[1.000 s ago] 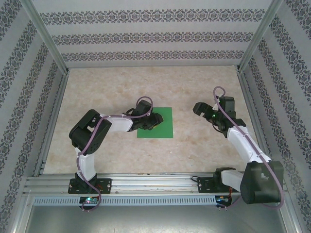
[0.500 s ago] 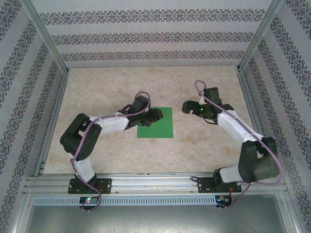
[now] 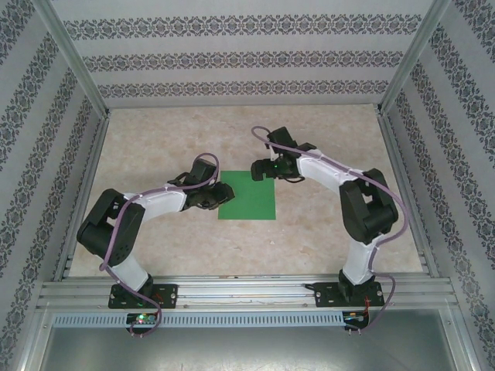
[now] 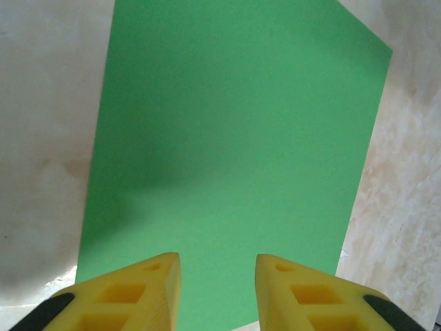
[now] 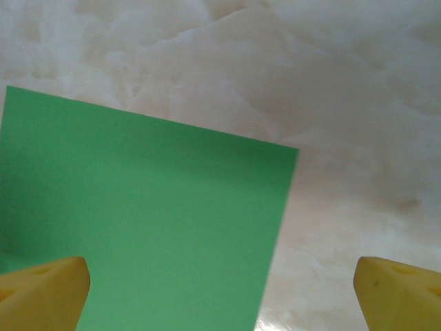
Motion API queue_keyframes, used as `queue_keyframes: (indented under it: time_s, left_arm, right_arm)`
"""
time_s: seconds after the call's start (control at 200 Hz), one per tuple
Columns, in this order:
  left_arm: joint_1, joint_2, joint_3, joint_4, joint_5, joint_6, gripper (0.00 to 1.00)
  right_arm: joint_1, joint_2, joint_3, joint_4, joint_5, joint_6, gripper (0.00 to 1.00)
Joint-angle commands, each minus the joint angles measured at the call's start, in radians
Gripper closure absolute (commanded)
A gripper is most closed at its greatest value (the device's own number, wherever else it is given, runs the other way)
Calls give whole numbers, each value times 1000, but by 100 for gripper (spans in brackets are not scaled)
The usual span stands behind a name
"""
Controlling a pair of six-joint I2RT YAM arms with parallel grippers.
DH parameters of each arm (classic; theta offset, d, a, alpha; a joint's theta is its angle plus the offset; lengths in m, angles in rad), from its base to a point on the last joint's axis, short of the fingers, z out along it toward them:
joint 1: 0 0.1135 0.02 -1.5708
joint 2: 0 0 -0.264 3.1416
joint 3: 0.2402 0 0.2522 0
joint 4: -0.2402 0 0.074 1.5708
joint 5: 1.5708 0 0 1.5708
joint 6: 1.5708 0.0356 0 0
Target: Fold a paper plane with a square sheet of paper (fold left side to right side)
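As it lies flat, the square sheet of paper (image 4: 234, 138) sits ungripped.
Left fingers (image 4: 138, 289) narrowly parted, perhaps touching it; right fingers (image 5: 48, 289) wide, empty.

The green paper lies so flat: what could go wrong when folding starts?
The square sheet of paper lies flat on the table, so the left gripper at its left edge may push it along instead of lifting it. The right gripper, wide open at the far edge, could nudge it askew.
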Motion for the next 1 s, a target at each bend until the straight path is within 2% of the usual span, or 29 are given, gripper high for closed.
queue_keyframes:
  time_s: [0.0, 0.495, 0.994]
  left_arm:
    - [4, 34, 15, -37, 7, 41, 68]
    - [3, 102, 11, -22, 29, 20, 72]
    - [2, 110, 0, -5, 32, 9, 72]
  right_arm:
    - [23, 61, 72, -69, 42, -21, 2]
    - [53, 199, 156, -117, 52, -21, 2]
    - [81, 216, 133, -138, -27, -1, 2]
